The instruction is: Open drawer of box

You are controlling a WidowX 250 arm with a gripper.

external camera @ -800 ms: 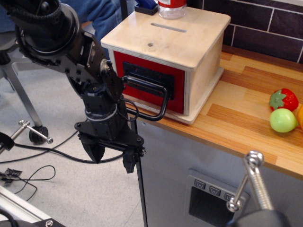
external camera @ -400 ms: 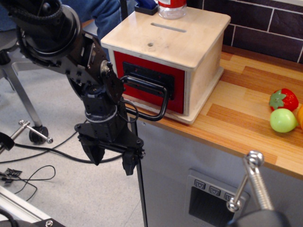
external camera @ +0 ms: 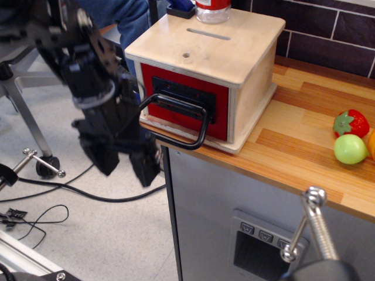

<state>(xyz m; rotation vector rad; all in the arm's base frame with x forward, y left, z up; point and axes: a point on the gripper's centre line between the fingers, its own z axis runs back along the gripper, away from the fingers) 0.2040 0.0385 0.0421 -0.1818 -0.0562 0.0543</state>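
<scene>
- While still shut flush in the box (external camera: pixel 234 64), drawer (external camera: pixel 187 102) sits at the left front edge of the wooden counter (external camera: pixel 304 146); red front facing out over the floor, black loop handle (external camera: pixel 181 120) projecting past the counter edge
- Gripper (external camera: pixel 126 167) now blurred with motion, up and to the left of where it hung 0.4 s ago; then lower and nearer the grey cabinet (external camera: pixel 222 211), sharp and almost still between the two earlier frames
- Fingers (external camera: pixel 146 167) pointing down, spread with a clear gap, gripping nothing; same spread as in both earlier frames
- Gripper now just left of and below the handle's left end, apart from it; contact with the handle not seen, though blur leaves the nearest edge uncertain
- Arm links also swung left, upper joints smeared at the top left corner
- Box, drawer and handle unchanged across all three frames; bottle (external camera: pixel 212 10) on the box top, strawberry (external camera: pixel 351 123) and green fruit (external camera: pixel 350 148) on the counter also unmoved
- Judged: approach phase only, reorienting toward the handle; no progress on the pull itself
- Judged: next need is a finger through or around the loop, then a straight pull outward
- Risk, judged: box light and near the counter edge, so could slide with the drawer rather than release it
</scene>
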